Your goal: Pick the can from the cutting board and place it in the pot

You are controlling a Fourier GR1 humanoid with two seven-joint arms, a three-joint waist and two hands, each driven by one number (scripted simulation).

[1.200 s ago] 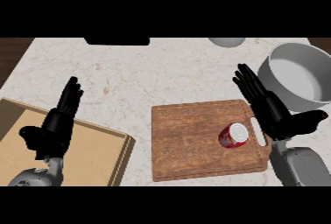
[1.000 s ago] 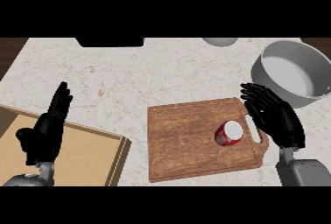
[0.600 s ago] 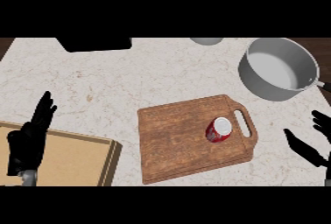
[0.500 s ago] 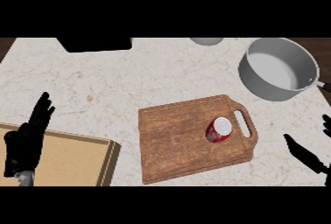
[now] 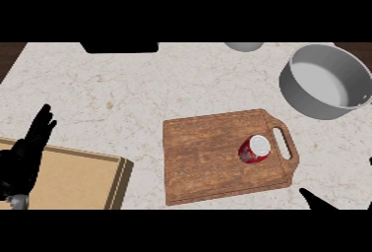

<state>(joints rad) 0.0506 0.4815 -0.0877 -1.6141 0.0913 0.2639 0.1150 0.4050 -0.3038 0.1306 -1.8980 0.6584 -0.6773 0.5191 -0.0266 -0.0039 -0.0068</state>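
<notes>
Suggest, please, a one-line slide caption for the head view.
Red can on cutting board, grey pot beyond; left robot hand rests open.

Open counter (image 5: pixel 167 83) spreads wide from the cutting board (image 5: pixel 210 157) toward 9 through 12 o'clock. At 1 o'clock the pot (image 5: pixel 327 83) rises, mouth unobstructed, with a clear lane of bare counter between them. A wooden box (image 5: pixel 73 177) blocks 9 o'clock low.
</notes>
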